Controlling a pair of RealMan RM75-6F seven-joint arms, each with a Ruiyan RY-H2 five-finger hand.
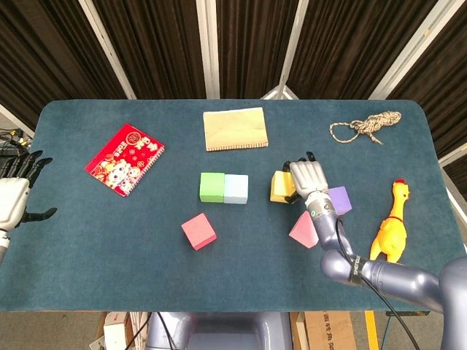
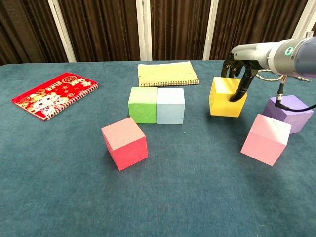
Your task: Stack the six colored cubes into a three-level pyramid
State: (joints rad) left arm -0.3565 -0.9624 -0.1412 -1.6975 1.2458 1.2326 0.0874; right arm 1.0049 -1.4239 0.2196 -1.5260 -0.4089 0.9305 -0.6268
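Right hand (image 2: 238,74) clasps yellow cube (image 2: 226,96) from above, fingers (image 2: 243,88) draped down its side, likely to carry it beside light blue cube (image 2: 170,105), which abuts green cube (image 2: 142,104) as base row on worktop (image 2: 197,187). Left hand (image 1: 13,200) idle, fingers spread, holding nothing.

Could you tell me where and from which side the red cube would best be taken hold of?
Judging from its pose, grip the red cube across two opposite vertical faces, coming down from above. It sits alone and flat on the table, turned at an angle, so the robot hand should rotate to match its faces. The idle left robot hand is on its side.
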